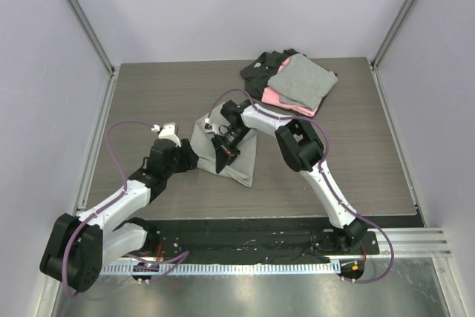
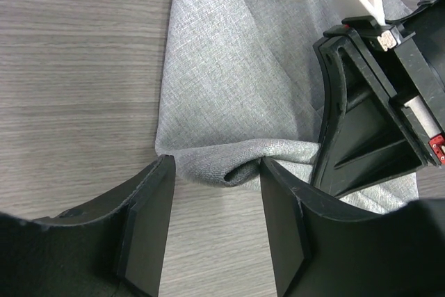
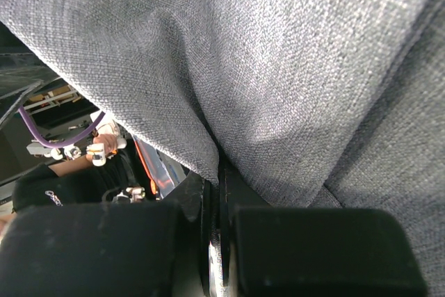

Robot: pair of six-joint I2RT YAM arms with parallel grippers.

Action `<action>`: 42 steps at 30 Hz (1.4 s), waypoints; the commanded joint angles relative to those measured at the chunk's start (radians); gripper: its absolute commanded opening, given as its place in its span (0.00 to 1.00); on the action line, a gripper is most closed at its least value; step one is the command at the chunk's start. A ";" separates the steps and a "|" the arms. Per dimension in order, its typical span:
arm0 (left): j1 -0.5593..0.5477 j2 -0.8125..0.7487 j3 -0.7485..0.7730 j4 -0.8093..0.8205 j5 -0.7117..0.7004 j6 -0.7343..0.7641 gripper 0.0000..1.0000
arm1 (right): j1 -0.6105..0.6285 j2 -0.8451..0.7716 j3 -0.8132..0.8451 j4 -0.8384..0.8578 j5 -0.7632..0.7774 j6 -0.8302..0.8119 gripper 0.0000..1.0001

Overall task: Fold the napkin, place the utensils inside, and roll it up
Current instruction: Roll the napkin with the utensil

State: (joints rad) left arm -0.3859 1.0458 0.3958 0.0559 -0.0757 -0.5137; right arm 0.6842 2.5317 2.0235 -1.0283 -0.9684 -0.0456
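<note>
Top view: the napkin [image 1: 231, 155] was logged at the middle of the table [image 1: 148, 102], with the left gripper [image 1: 191, 161] at its left edge.
Left wrist: jaws were seen spread, its folded edge lying crosswise between them.
Right wrist: the right gripper [image 3: 217, 241] was found pressed together on the cloth.

Plain light-grey woven cloth napkin [image 1: 245, 162] lies mid-way along the wood-grain counter [image 1: 148, 102]; layered, its near edge bunched into a soft ridge.
</note>
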 commanded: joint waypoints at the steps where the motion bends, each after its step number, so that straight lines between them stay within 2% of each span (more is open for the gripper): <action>1: -0.002 0.020 0.017 0.096 -0.002 0.023 0.55 | -0.025 0.058 -0.003 0.025 0.146 -0.017 0.01; 10: -0.004 0.062 0.017 0.150 -0.004 0.037 0.51 | -0.028 0.064 -0.005 0.025 0.140 -0.014 0.01; 14: -0.002 0.075 0.012 0.165 0.002 0.038 0.46 | -0.032 0.067 -0.003 0.024 0.138 -0.014 0.01; 20: -0.002 0.097 0.018 0.154 -0.022 0.043 0.27 | -0.034 0.067 0.000 0.025 0.137 -0.013 0.01; 23: -0.002 0.131 0.041 0.113 -0.042 0.044 0.13 | -0.032 0.062 0.007 0.024 0.138 -0.010 0.01; 24: -0.002 0.141 0.061 0.076 -0.050 0.043 0.06 | -0.034 0.059 0.010 0.025 0.140 -0.005 0.01; 27: -0.002 0.181 0.107 0.012 -0.091 0.035 0.00 | -0.032 0.049 0.021 0.027 0.149 0.004 0.02; 32: -0.002 0.244 0.169 -0.103 -0.104 0.020 0.00 | -0.032 0.018 0.023 0.039 0.168 0.019 0.08; 36: -0.002 0.309 0.234 -0.186 -0.093 0.009 0.00 | -0.032 -0.037 0.004 0.065 0.186 0.036 0.17; 42: -0.002 0.376 0.282 -0.252 -0.076 -0.005 0.00 | -0.032 -0.132 -0.058 0.142 0.240 0.044 0.36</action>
State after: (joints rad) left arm -0.3878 1.4059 0.6376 -0.1219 -0.1307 -0.5026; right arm 0.6739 2.4886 2.0083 -0.9901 -0.9092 0.0090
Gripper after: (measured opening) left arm 0.024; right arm 0.313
